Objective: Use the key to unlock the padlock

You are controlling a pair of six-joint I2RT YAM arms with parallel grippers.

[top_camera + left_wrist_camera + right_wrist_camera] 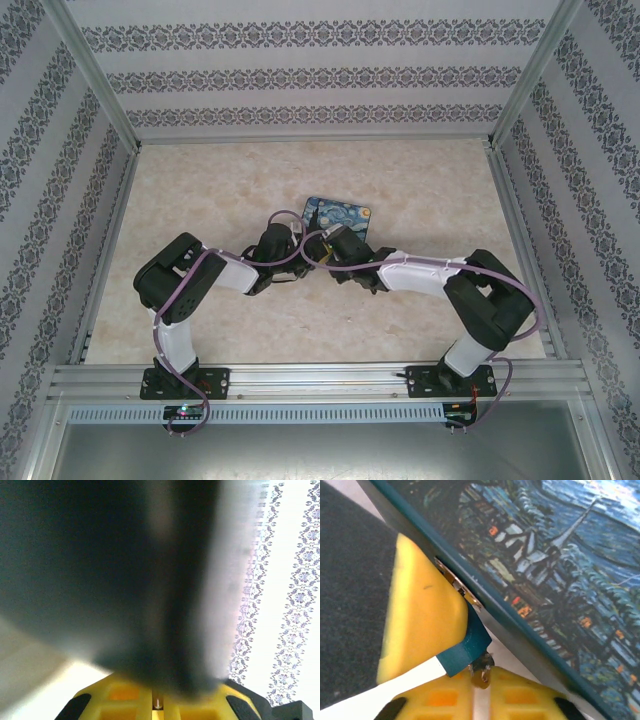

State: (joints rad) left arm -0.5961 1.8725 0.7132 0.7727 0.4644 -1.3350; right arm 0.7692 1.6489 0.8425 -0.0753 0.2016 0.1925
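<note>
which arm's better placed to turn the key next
Right, likely: the right gripper is closing on the key at the padlock end; the left gripper is already shut on a thin metal piece.

The table [400,180] has a beige, marbled top and carries one rectangular Starry Night-print tin [340,213]. Bare tabletop extends from the tin on all sides.

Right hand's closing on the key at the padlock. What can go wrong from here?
1. The right hand is still closing on the tiny key, so a turn now may make it slip or twist out of the grip.
2. I can't tell whether the key is fully seated in the padlock. If it is not, turning now may bend it or just swivel the padlock against the tin.
</note>
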